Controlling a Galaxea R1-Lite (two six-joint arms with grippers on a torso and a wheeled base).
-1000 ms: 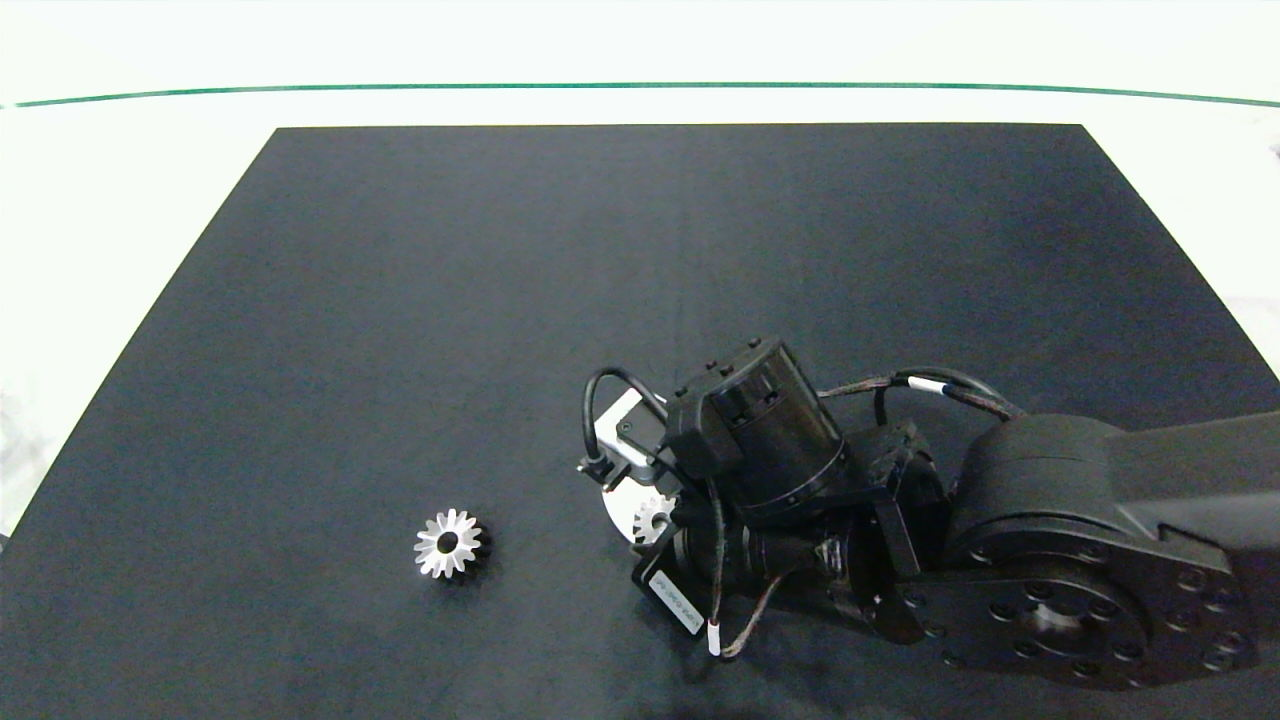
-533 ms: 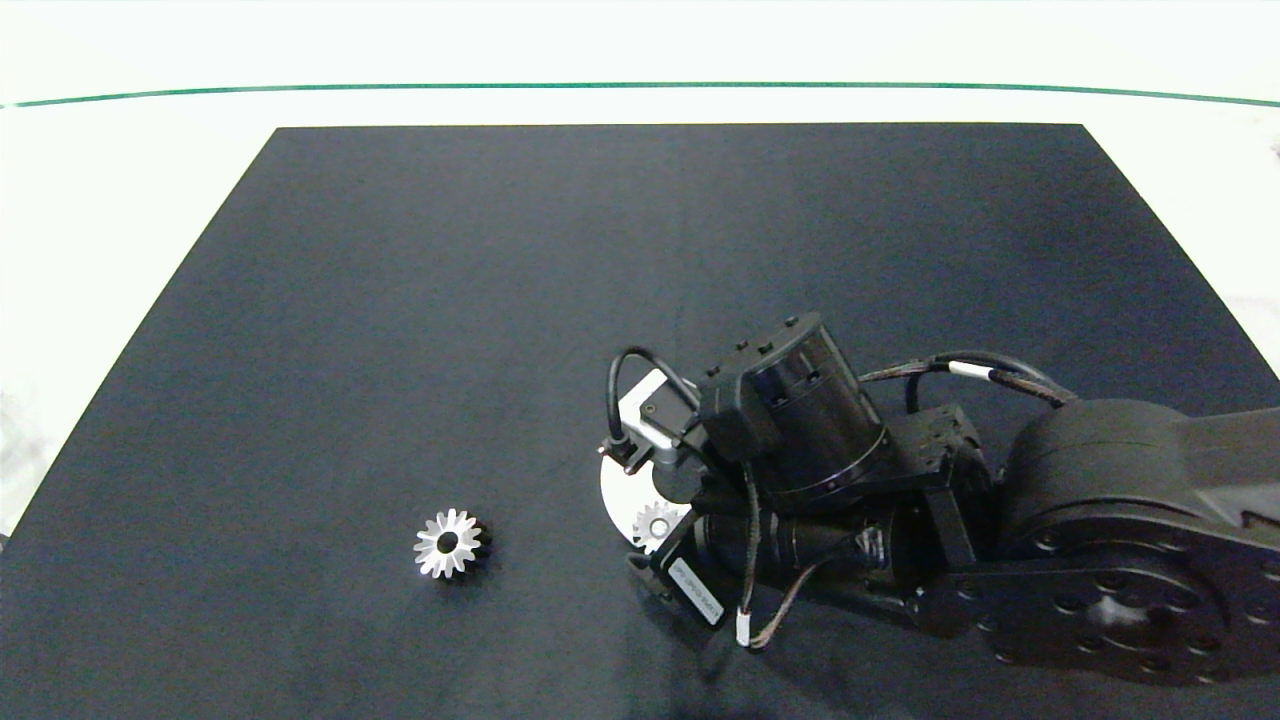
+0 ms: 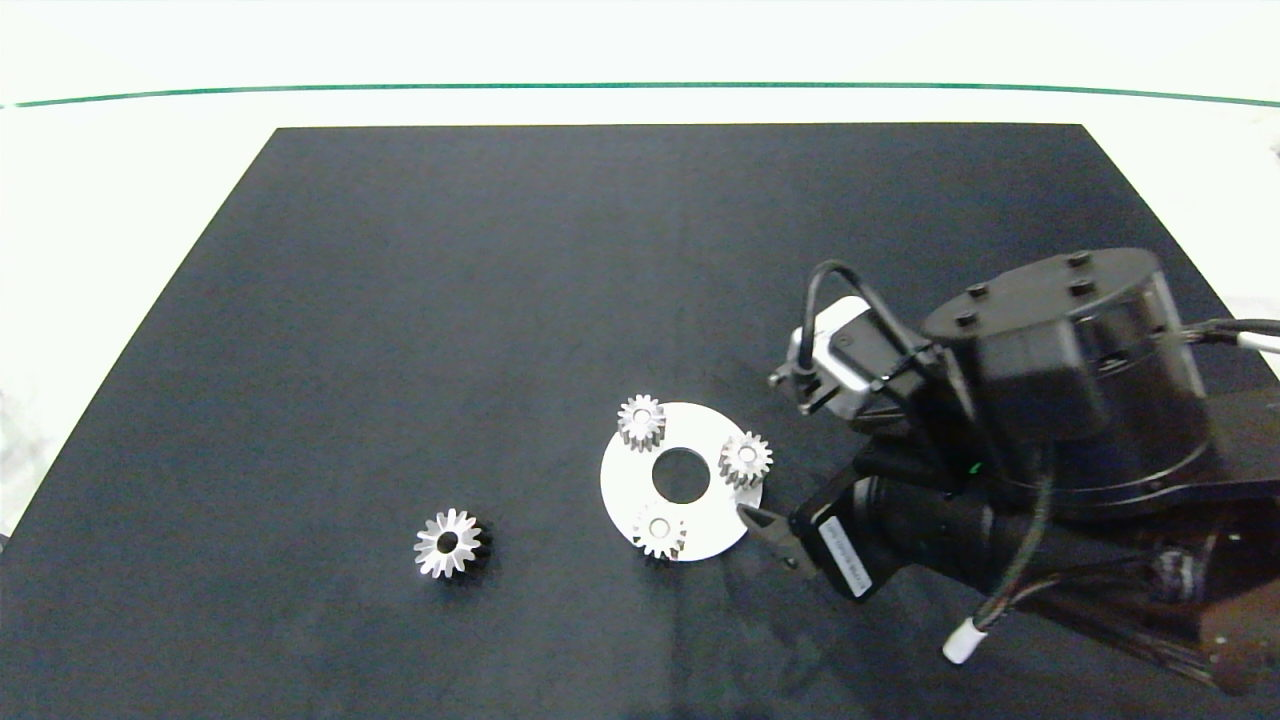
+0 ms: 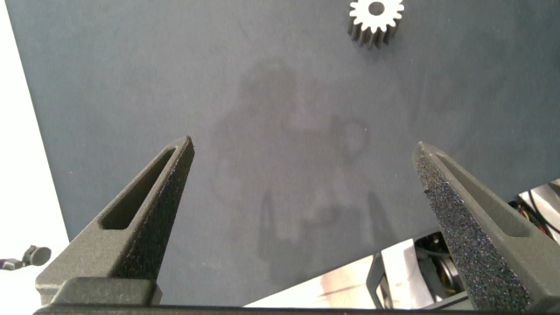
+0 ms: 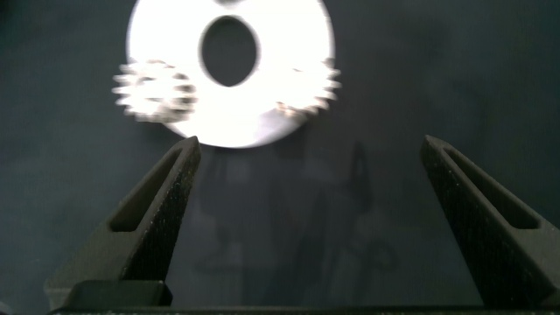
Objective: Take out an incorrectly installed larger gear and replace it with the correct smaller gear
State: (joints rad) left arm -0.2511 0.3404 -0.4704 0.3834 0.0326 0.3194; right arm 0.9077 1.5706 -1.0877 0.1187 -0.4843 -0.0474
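With the larger gear (image 3: pixel 448 543) lying alone on the mat at eight o'clock and three small gears, including the smaller gear (image 3: pixel 659 531), seated on the disc (image 3: pixel 640 480), the swap looks finished; the right gripper (image 3: pixel 770 530) sits spread and empty at the disc's four o'clock, the left gripper (image 4: pixel 302 188) likewise spread.

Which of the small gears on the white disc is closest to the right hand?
The small gear on the disc's right edge; the other two sit at its far-left and near edges.
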